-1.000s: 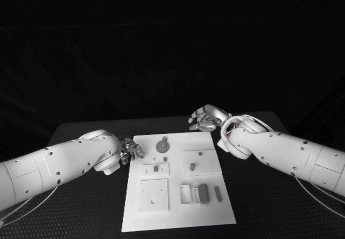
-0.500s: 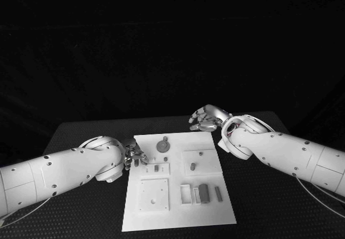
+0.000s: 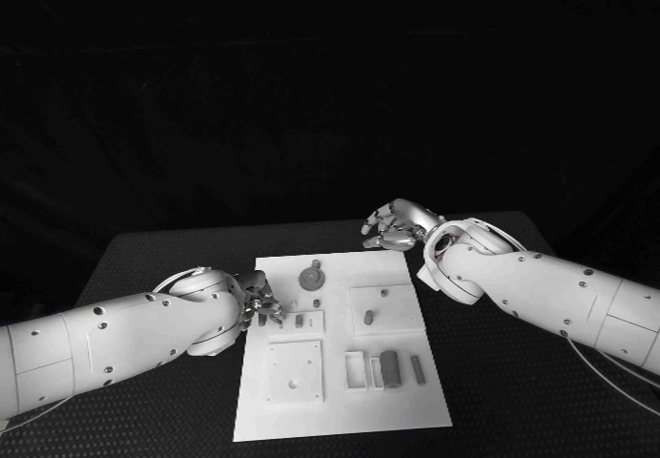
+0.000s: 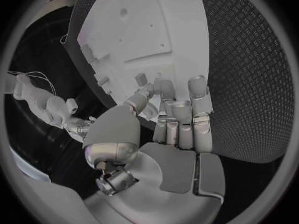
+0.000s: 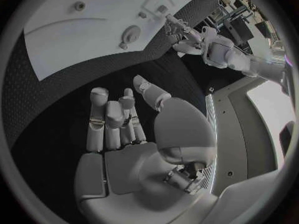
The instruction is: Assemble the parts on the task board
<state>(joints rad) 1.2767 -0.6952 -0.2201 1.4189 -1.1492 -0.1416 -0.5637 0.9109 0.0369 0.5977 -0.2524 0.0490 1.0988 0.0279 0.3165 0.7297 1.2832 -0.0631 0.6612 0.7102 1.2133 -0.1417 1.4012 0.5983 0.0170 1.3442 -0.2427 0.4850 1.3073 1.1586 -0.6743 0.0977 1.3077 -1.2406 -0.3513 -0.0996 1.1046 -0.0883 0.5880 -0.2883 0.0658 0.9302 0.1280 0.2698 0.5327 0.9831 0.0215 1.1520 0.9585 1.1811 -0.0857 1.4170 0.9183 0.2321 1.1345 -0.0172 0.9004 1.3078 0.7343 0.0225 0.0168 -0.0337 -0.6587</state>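
The white task board [image 3: 344,353] lies at the centre of the black counter [image 3: 523,401], with small grey parts [image 3: 389,367] resting in its recesses and a round part [image 3: 312,279] near its 12 o'clock end. The left hand [image 3: 258,307] sits at the board's 9 o'clock edge, fingers [image 4: 198,92] pinched around a small part. The right hand [image 3: 392,227] hovers off the 1 o'clock corner, fingers [image 5: 99,112] loosely apart and empty.
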